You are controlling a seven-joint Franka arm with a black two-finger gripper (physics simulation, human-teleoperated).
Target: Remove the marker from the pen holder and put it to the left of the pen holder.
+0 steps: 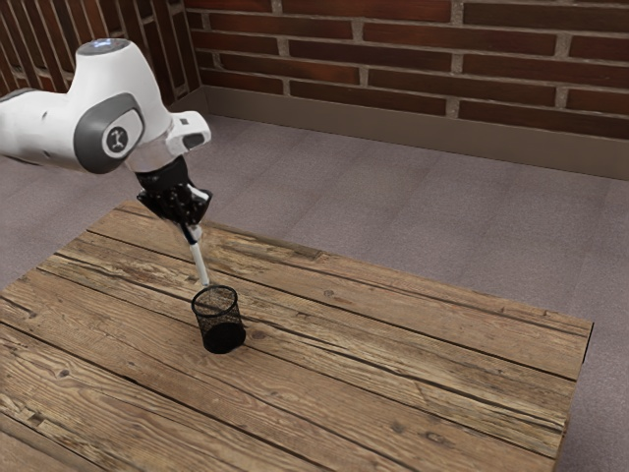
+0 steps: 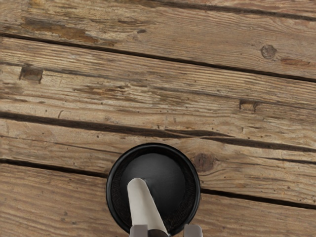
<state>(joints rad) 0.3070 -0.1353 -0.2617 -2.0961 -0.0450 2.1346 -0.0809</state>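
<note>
Clearing the rim looks nearly done: gripper (image 1: 194, 234) pinches marker (image 1: 201, 265) above pen holder (image 1: 219, 317); next, carry toward nine o'clock, lower.

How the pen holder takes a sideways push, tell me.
The pen holder has see-through mesh walls, so it is probably light and easily shifted. Standing upright and looking taller than wide, it might tip if pushed near the rim. Being round, it would likely roll once down.
</note>
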